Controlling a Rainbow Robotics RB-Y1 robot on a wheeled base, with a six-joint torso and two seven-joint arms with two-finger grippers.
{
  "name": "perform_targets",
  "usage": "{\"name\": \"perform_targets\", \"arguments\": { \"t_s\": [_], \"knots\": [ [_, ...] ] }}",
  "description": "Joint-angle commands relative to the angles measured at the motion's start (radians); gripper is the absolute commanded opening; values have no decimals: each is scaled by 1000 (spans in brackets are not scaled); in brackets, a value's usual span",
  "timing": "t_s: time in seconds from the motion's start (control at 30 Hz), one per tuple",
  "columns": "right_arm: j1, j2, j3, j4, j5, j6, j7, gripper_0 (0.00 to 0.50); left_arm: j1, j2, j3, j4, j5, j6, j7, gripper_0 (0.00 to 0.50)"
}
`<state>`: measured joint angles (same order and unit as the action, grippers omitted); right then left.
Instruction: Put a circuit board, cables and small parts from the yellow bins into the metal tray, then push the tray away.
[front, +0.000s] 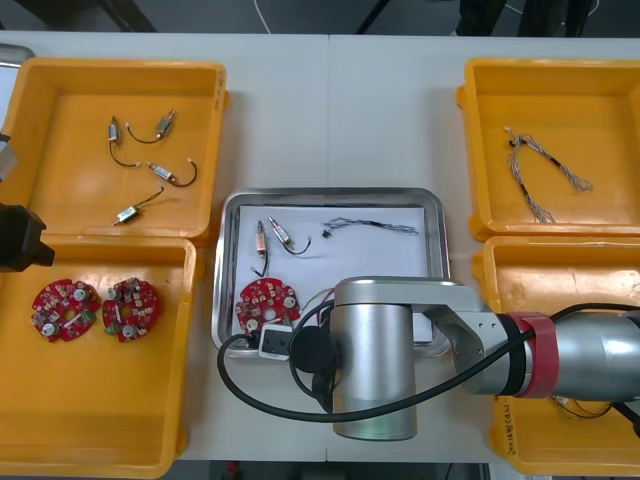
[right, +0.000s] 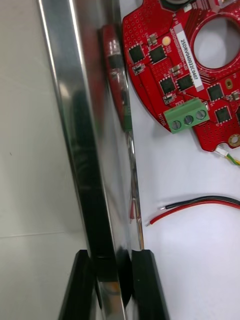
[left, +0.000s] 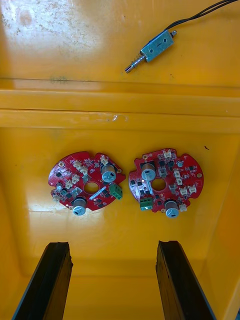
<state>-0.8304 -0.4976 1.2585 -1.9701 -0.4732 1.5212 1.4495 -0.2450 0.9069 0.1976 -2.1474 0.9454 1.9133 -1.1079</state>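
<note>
With your right gripper (right: 112, 256) clenched on what looks like the near wall of the metal tray (right: 75, 125), which holds the circuit board (right: 185, 65) and cables (front: 370, 225) mid-counter (front: 330, 100), push straight and level so nothing slides, and leave your released left gripper (left: 114, 246) over its yellow bin (left: 120, 105).

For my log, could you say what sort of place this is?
Likely an electronics kitting bench: yellow plastic bins of round red circuit boards and small metal parts, a shiny metal tray pinched by the right arm's fingers.
</note>
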Motion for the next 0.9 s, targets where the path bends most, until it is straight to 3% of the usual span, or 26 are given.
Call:
{"name": "perform_targets", "arguments": {
  "t_s": [0.03,0.27,0.9],
  "knots": [
    [-29,24,16,-42,28,-1,-17,0,15,50,34,-29,-4,7,-66,500],
    [-36,13,16,-44,70,-4,-18,0,15,50,34,-29,-4,7,-66,500],
    [-193,-39,90,2,74,-12,-34,0,15,50,34,-29,-4,7,-66,500]
  ]
}}
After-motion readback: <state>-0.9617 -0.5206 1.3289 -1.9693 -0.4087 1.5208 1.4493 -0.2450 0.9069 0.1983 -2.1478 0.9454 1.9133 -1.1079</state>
